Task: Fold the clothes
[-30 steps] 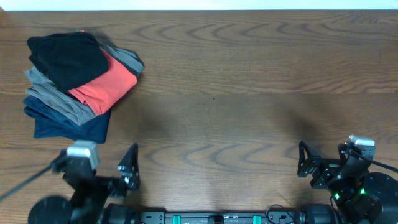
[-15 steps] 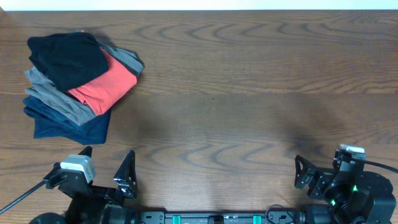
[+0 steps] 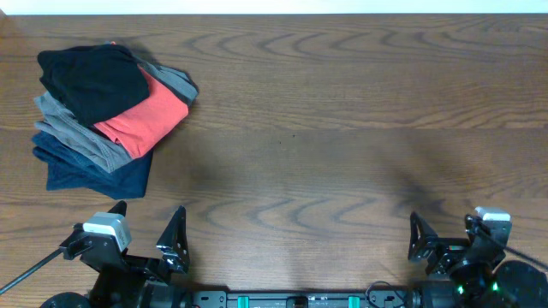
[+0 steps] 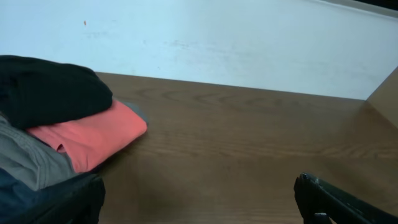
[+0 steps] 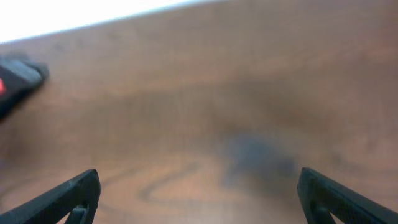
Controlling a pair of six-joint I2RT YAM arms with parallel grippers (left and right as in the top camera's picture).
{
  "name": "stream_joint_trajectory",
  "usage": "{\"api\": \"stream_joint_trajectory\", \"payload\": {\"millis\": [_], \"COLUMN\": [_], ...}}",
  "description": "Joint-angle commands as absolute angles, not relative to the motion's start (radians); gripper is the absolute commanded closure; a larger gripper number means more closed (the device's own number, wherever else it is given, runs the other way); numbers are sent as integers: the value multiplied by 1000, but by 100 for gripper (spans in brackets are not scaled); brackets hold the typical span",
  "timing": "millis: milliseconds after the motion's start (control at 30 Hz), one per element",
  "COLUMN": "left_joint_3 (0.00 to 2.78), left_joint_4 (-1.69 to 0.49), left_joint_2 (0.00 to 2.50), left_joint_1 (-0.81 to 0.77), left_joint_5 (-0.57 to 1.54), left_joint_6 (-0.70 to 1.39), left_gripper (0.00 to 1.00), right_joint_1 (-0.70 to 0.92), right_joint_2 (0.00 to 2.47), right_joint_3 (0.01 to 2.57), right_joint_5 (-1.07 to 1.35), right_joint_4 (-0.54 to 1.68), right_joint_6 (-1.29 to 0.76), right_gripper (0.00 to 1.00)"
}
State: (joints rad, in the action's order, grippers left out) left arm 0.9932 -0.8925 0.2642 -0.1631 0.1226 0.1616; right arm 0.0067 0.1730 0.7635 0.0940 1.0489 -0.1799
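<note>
The black shirt (image 3: 92,79) lies folded on top of a pile of garments at the table's far left; no logo or lettering shows. It also shows in the left wrist view (image 4: 50,90), at the left. My left gripper (image 3: 147,229) is open and empty at the front edge, well in front of the pile; its fingers (image 4: 199,193) frame bare wood. My right gripper (image 3: 445,244) is open and empty at the front right, with only wood between its fingers (image 5: 199,186).
Under the black shirt lie a folded red tee (image 3: 145,115), a grey garment (image 3: 73,128) and a navy one (image 3: 94,171). The wooden table (image 3: 325,145) meets a white wall at the back.
Both arms have drawn back toward the front edge of the table. The pile has not moved.
</note>
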Motion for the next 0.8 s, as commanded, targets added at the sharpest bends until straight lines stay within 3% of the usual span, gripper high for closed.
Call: {"api": "stream_joint_trajectory", "payload": {"millis": [0,167,500,767], "left_joint_3": [987,987,987,987], "left_joint_4": [-889,-889,-889,-889], "left_joint_2": [261,261,261,261], "left_joint_1": [-164,-164,-164,-164], "left_joint_5": [107,107,107,107], "left_joint_6": [178,178,178,178], "left_gripper": [2,2,2,2], "right_joint_1": [33,35,28,27], "right_joint_2": [100,13,6,9], "right_joint_3": [683,508,150,32], "right_joint_5": [94,177,176,183], "right_joint_4": [954,690,92,100], "right_joint_6": [-57,48,50,50], "right_gripper": [1,1,1,1]}}
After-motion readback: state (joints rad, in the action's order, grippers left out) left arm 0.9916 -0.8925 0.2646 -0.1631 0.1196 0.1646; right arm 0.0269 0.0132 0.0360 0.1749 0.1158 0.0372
